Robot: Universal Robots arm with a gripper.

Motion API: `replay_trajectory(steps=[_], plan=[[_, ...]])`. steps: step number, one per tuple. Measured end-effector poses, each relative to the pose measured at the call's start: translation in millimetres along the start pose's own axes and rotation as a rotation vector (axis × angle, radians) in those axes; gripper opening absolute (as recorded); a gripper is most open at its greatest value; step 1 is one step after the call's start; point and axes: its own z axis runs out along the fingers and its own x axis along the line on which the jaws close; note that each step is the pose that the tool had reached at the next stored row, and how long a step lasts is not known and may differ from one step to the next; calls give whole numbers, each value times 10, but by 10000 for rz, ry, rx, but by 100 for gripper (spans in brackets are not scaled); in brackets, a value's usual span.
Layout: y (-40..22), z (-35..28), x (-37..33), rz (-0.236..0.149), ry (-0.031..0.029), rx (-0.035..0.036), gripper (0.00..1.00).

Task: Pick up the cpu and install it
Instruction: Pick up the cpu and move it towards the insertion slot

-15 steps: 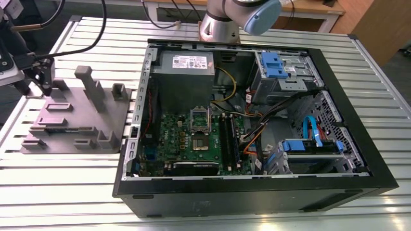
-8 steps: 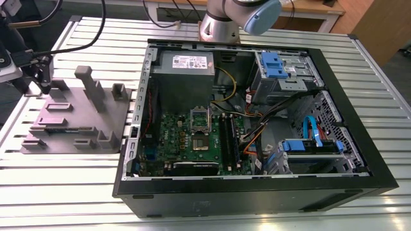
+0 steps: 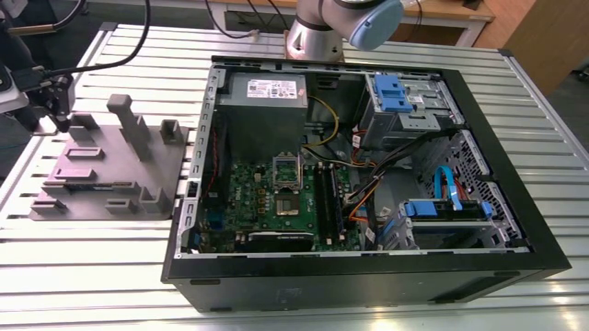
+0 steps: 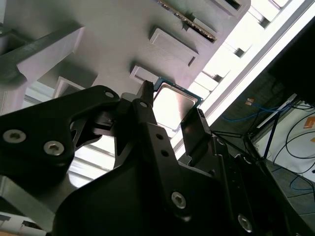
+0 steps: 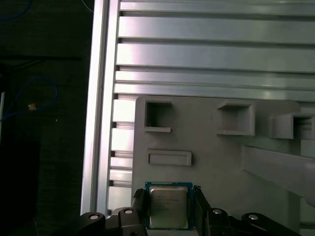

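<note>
Silver-topped cpu (image 5: 168, 210) with thin pale rim, print illegible, in the air by grey fixture's edge; gripper (image 4: 171, 104) jaws astride it, clamping it.

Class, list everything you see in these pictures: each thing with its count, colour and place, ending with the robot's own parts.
cpu: one, silver, at the fixture's edge.
fixture: one, grey, on the table, exterior view's left.
computer case: one, black, open, beside the fixture.
motherboard: one, green, inside the case.
drive brackets: two, blue, inside the case.
table: one, silver, slatted, under everything.
arm: one, silver, base behind the case.
gripper: one, black, at the cpu.
</note>
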Motion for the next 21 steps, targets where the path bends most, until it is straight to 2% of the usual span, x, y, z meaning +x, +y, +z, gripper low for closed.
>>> replay_trajectory(steps=[14, 21], plan=[[0, -15, -20, 1, 1, 1, 47], [5, -95, -17, 1, -1, 0, 47]])
